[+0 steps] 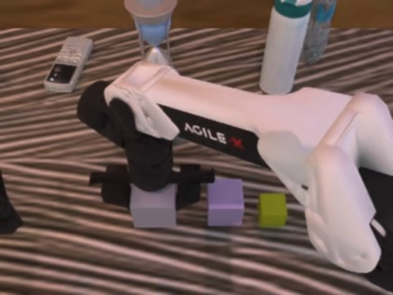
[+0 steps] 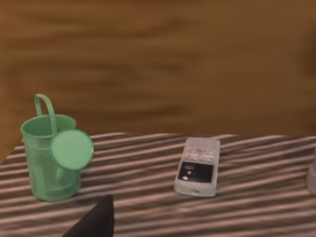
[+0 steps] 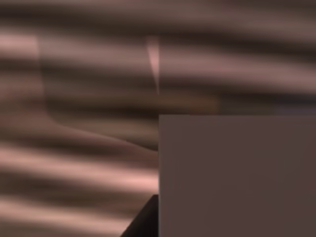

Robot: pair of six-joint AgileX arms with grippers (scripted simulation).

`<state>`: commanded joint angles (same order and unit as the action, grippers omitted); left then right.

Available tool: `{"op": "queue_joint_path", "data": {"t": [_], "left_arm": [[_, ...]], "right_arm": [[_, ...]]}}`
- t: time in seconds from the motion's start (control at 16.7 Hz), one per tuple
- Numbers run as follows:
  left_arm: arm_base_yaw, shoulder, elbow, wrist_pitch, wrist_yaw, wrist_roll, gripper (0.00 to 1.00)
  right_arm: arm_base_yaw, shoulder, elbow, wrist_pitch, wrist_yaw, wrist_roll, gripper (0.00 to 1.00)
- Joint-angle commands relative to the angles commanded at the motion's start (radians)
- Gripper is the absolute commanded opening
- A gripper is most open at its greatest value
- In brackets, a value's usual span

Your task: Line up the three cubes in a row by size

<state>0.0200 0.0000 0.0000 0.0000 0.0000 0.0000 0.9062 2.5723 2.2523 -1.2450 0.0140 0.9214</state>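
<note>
- I see three cubes in a row near the front of the striped table (image 1: 55, 258).
- The big pale cube (image 1: 153, 206) is on the left end of the row.
- The purple cube (image 1: 225, 202) is in the middle, a little apart from the big one.
- The small yellow cube (image 1: 272, 209) is on the right end, just beside the purple one.
- My right gripper (image 1: 151, 192) is down over the big pale cube, with a black finger on each side of it. I cannot tell if the fingers are pressing the cube or only close to it.
- In the right wrist view the big pale cube (image 3: 237, 175) fills much of the picture.
- My left arm sits off at the left edge of the table. I cannot tell how its fingers are set.
- At the back of the table I see a remote (image 1: 69, 63), a sand timer (image 1: 151, 31) and a white bottle (image 1: 284, 49).
- The left wrist view shows a green watering can (image 2: 52, 155) standing up, well apart from the remote (image 2: 197, 166). I cannot see what is inside the can.
</note>
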Motion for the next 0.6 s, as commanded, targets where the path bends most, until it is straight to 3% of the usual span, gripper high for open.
{"op": "queue_joint_path", "data": {"t": [0.3,0.6], "left_arm": [[0.000,0.000,0.000,0.000,0.000,0.000,1.00],[0.000,0.000,0.000,0.000,0.000,0.000,1.00]], "right_arm": [[0.001,0.000,-0.014,0.014,0.000,0.000,0.00],[0.001,0.000,-0.014,0.014,0.000,0.000,0.38]]}}
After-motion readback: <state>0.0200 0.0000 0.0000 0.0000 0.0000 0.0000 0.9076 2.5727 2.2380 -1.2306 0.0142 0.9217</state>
